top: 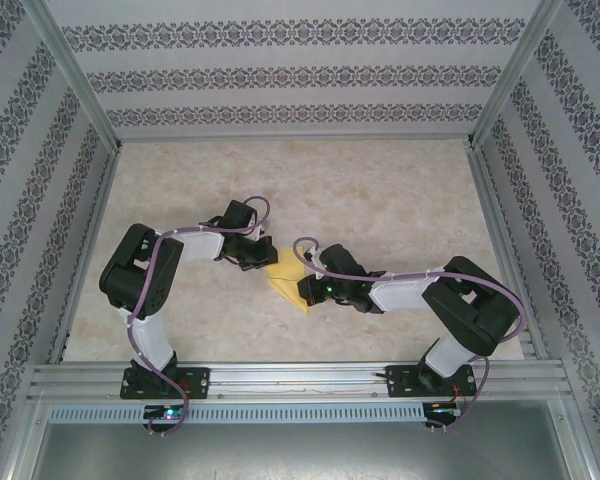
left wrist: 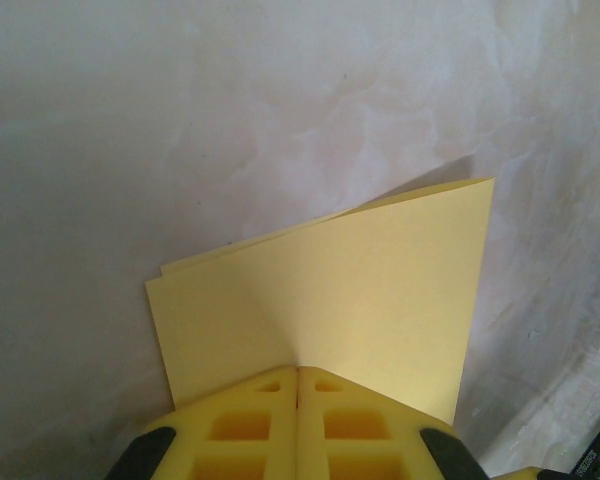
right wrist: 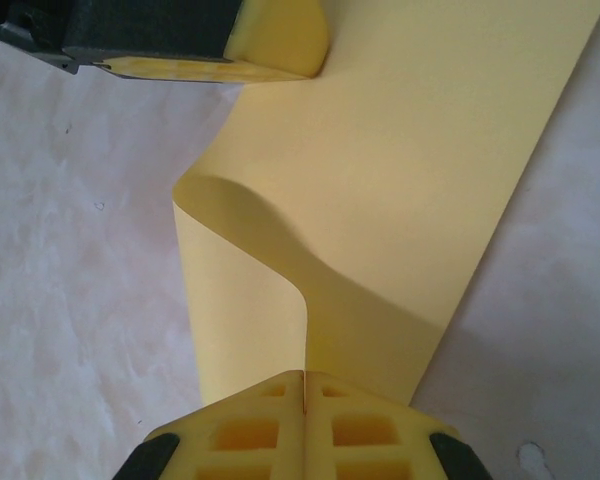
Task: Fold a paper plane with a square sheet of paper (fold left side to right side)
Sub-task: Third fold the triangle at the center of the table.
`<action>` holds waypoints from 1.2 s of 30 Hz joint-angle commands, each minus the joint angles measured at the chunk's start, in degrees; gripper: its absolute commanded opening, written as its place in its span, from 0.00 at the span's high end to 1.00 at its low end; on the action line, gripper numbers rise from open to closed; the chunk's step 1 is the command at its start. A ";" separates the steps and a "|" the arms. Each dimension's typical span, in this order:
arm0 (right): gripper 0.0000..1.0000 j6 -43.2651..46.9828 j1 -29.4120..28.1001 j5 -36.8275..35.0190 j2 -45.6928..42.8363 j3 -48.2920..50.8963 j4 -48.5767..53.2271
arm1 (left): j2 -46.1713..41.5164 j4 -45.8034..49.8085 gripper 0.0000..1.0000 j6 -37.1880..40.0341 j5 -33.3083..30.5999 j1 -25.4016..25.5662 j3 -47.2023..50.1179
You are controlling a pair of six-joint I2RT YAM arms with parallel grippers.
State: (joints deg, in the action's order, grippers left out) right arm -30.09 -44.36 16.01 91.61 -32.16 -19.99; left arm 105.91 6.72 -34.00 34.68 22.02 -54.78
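pinching the square sheet of paper (top: 287, 282) at opposite ends: left tool (left wrist: 298, 372) clamped on it, right tool (right wrist: 304, 378) likewise. reads from above as a small wedge over the marbled counter (top: 380, 200); shows a soft buckled wave at the right wrist, flat layered matte yellow at the left.

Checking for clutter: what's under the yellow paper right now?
The square sheet of paper is folded, so its lower layer peeks out beneath the top one, marbled table around it. The table directly underneath is covered.
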 commanded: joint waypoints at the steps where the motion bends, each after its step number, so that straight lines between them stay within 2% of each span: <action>1: 1.00 0.27 0.74 0.86 -1.26 -0.31 -0.23 | 2.48 5.15 0.95 1.48 -5.06 0.64 0.36; 36: 1.00 0.87 0.97 2.36 3.13 -1.93 -0.58 | 2.68 4.54 0.95 1.04 -5.18 0.78 0.62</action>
State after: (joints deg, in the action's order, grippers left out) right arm -30.04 -43.62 17.47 94.30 -33.01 -19.99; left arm 105.91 6.72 -34.00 34.50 22.09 -54.81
